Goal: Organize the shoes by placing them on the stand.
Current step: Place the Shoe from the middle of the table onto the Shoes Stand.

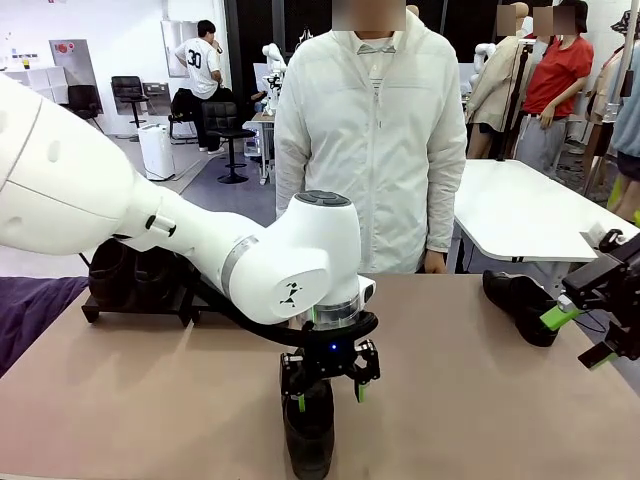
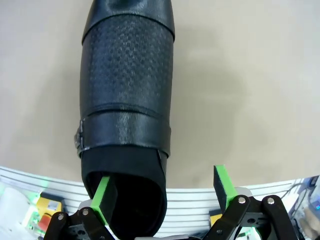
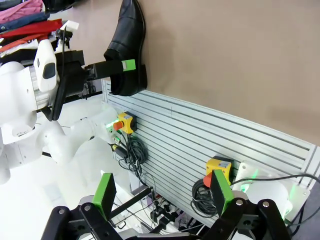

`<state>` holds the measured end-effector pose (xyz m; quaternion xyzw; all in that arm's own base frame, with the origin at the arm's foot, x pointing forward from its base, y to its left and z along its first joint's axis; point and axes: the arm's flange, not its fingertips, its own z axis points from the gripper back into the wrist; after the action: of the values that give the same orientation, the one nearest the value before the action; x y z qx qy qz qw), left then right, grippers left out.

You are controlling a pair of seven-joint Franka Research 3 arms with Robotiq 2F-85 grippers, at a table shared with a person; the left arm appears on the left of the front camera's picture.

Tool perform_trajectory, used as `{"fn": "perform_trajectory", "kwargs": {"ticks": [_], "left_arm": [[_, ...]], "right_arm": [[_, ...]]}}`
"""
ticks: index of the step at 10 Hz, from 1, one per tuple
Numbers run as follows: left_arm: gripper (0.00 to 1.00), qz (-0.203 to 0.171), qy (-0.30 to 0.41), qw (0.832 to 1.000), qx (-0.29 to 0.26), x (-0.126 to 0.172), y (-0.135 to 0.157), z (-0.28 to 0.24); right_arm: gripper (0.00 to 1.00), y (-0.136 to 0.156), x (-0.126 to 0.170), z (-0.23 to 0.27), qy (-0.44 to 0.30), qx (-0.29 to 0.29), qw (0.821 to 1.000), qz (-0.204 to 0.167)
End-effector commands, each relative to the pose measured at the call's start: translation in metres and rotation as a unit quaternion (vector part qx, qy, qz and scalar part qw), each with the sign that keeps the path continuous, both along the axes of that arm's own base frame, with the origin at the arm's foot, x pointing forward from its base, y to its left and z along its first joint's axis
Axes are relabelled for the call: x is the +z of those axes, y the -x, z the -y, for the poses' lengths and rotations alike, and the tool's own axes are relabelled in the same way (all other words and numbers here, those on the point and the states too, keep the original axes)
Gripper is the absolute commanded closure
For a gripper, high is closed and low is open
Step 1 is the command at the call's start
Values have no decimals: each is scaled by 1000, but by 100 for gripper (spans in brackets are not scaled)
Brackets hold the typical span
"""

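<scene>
Shoe (image 1: 308, 435) at the tabletop's (image 1: 470, 410) near edge, heel beneath your left pincer (image 1: 330, 385), jaws wide open, gripping nothing. Your right pincer (image 1: 580, 338), equally open and empty, hovers beside a second shoe (image 1: 515, 300).

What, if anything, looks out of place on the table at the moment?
One shoe sits at the near edge of the table, heel seemingly overhanging the rim, beneath the open left claw. Another shoe lies loose at the far right, off the stand.
</scene>
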<state>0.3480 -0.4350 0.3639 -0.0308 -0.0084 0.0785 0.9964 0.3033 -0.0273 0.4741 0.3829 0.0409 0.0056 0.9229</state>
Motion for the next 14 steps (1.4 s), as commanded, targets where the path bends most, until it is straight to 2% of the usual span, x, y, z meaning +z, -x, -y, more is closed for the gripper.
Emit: {"fn": "perform_trajectory", "kwargs": {"ticks": [1,2,3,4,5,14], "left_arm": [[0,23,-3,1000,20,3,-7,3],[0,22,-8,999,21,1,-7,3],[24,12,-13,1000,25,0,-10,3],[84,0,-10,1000,25,0,-12,3],[100,1,-11,1000,26,0,-13,2],[100,-9,-24,999,29,1,-20,3]], "right_arm": [[0,0,2,0,-6,-4,1000,-3],[0,0,2,0,-6,-4,1000,-3],[0,0,2,0,-6,-4,1000,-3],[0,0,2,0,-6,-4,1000,-3],[0,0,2,0,-6,-4,1000,-3],[0,0,2,0,-6,-4,1000,-3]]}}
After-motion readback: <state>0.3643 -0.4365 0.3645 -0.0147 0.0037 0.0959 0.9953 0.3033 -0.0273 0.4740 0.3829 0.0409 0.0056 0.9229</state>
